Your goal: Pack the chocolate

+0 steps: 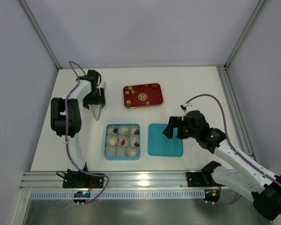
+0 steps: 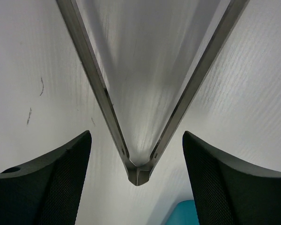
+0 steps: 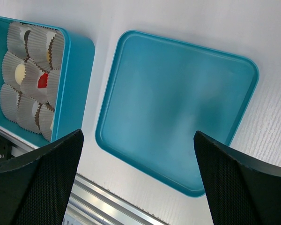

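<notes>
Black left gripper (image 2: 136,136): jaws wide — tip of a silver V-shaped metal tool (image 2: 139,174) between them, untouched. Same for the right gripper (image 3: 138,136): jaws wide, empty, over a flat teal lid (image 3: 178,93).

- I see a white table (image 1: 201,93), with faint dark scuffs in the left wrist view.
- Red tray (image 1: 154,98) lies at far centre, flat on the table.
- Teal box (image 1: 106,141) sits near centre-left, open top up.
- Teal lid (image 1: 165,139) lies flat just right of the box, a narrow gap between them, not touching.
</notes>
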`<control>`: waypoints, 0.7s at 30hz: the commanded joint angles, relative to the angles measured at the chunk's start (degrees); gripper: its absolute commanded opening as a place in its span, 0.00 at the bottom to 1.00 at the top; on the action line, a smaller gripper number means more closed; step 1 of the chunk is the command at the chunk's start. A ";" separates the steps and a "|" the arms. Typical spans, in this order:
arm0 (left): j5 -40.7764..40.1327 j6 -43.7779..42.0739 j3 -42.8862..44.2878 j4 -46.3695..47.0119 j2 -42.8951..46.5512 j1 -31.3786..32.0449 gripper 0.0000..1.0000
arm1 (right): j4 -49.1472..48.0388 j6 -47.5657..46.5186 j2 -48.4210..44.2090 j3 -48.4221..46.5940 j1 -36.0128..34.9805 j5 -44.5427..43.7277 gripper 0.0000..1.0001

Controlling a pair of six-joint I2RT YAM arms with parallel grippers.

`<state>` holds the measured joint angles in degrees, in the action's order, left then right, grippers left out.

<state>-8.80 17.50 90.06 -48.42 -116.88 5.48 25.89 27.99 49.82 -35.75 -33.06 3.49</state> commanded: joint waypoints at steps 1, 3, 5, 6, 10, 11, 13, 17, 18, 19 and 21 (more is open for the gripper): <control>-1.05 -0.80 4.41 -0.79 6.04 -0.46 0.77 | 0.74 -0.13 -1.66 -0.73 -0.34 -1.90 1.00; -0.61 -0.62 6.44 -1.85 7.27 -0.47 0.77 | 1.27 -0.13 -1.75 -0.90 -0.25 -2.34 1.00; 0.44 -0.18 7.66 -2.29 9.65 -0.47 0.77 | 2.23 -0.04 -1.92 -1.17 -0.34 -3.22 1.00; 0.88 -0.01 7.85 -2.29 10.52 -0.47 0.77 | 2.50 0.05 -2.18 -1.17 -0.25 -3.22 1.00; 3.26 1.13 9.25 -3.87 14.83 0.50 0.76 | 4.42 0.23 -1.84 -1.60 0.97 -7.09 1.00; 3.87 1.48 9.52 -4.04 17.01 0.85 0.76 | 4.61 0.05 -1.49 -1.61 1.50 -7.44 1.00; 5.02 1.84 9.52 -4.22 19.22 3.22 0.76 | 4.96 -0.04 0.35 -1.17 3.60 -6.31 1.00; 6.25 3.94 6.81 -4.31 24.50 10.50 0.76 | 2.77 1.27 4.05 1.37 9.93 -2.36 0.98; 6.07 5.34 5.66 -3.61 26.94 14.52 0.76 | 2.50 1.54 4.92 1.73 10.64 -2.52 0.97; 7.03 6.14 4.35 -1.87 28.01 16.48 0.76 | 1.98 1.80 5.63 1.99 11.43 -2.61 0.94; 8.18 9.03 0.48 -0.10 31.08 22.43 0.76 | 1.18 3.30 7.04 3.49 12.49 -3.22 0.90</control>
<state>-3.88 22.11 94.56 -50.15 -90.32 21.23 29.08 29.12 55.46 -33.76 -21.89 -0.05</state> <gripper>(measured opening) 0.762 0.924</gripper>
